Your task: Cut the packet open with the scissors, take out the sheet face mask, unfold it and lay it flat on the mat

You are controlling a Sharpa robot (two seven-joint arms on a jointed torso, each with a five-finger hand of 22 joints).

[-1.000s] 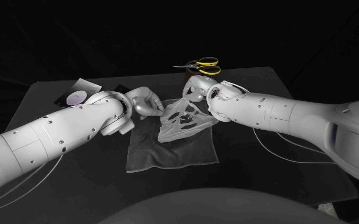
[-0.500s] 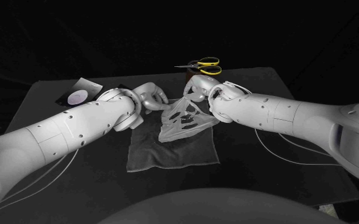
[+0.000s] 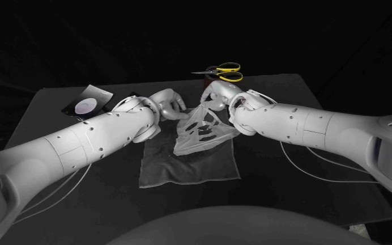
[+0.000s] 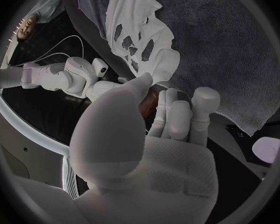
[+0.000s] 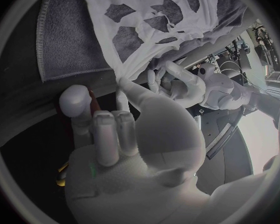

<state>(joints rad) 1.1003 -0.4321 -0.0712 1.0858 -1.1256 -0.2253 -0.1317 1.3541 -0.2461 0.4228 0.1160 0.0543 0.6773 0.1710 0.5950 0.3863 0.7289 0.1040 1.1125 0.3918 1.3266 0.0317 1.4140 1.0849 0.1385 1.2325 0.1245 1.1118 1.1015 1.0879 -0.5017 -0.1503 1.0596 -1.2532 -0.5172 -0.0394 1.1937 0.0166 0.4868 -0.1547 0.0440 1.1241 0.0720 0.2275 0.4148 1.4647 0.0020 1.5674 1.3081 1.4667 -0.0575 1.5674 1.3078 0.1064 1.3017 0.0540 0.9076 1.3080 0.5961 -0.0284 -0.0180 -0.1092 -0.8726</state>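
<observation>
The right hand pinched the sheet face mask by its top corner, the sheet draping toward seven o'clock onto the mat, with the left hand at its ten-o'clock edge (grip impossible to tell).

Found no legible text, label, brand, number or sign; checked pale round mark on dark flat packet, too small to read.
</observation>
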